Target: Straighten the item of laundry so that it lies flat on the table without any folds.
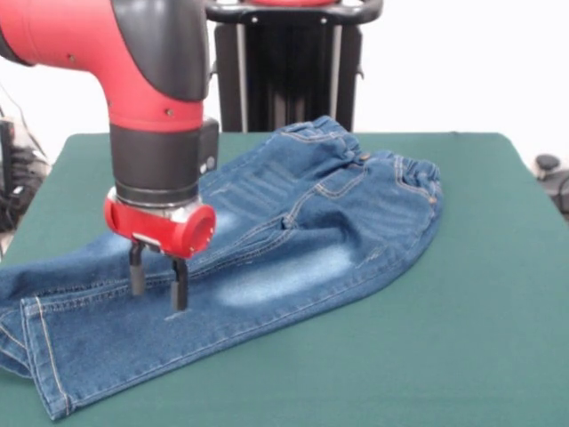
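Denim: one small pair of blue jeans (302, 240) lies across the green felt table (480, 294), waistband towards the far right, legs running towards the near left.
Front view, jeans: both legs are stacked roughly one over the other, with the pale thigh patches showing; one hem at the near left lies on the table and the other is out of view; the garment is not yet flat.
Front view, gripper: one gripper (158, 283) on the red and black arm points straight down over the lower legs, its two dark fingers spread a little apart with nothing between them; the tips look to be touching or just above the denim, and I cannot tell which.
Step in hand: judged as reaching for a pinch of cloth on the upper leg.
Next move calls for: closing on the top layer only, then drawing it sideways to part the legs.
Count: one jeans, one table, one gripper.
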`<state>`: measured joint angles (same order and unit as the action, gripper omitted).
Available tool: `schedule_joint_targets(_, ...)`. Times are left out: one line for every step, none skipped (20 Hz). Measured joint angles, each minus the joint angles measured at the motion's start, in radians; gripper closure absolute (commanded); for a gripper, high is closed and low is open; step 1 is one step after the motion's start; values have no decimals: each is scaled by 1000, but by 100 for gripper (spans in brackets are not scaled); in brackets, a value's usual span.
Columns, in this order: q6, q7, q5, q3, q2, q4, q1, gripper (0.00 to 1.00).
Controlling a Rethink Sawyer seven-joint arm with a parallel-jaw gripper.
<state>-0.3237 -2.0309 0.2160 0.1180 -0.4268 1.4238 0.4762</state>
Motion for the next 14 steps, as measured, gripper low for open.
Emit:
schedule_joint_targets(3,0,0,0,9,0,-2,0)
schedule_joint_targets(5,0,0,0,16,0,-3,0)
schedule_joint_targets(7,0,0,0,30,0,-6,0)
schedule_joint_targets(7,0,0,0,37,0,-7,0)
schedule_joint_targets(7,0,0,0,45,0,-9,0)
schedule_joint_targets(7,0,0,0,51,0,-10,0)
schedule_joint_targets(7,0,0,0,56,0,-11,0)
schedule_joint_targets(9,0,0,0,64,0,-13,0)
schedule_joint_targets(12,0,0,0,69,0,-14,0)
schedule_joint_targets(21,0,0,0,77,-2,-15,0)
schedule_joint_targets(27,0,-1,0,78,-3,-15,0)
schedule_joint_targets(37,0,0,0,78,-4,-15,0)
schedule_joint_targets(40,0,0,0,79,-4,-16,0)
schedule_joint_targets(42,0,0,0,79,-4,-15,0)
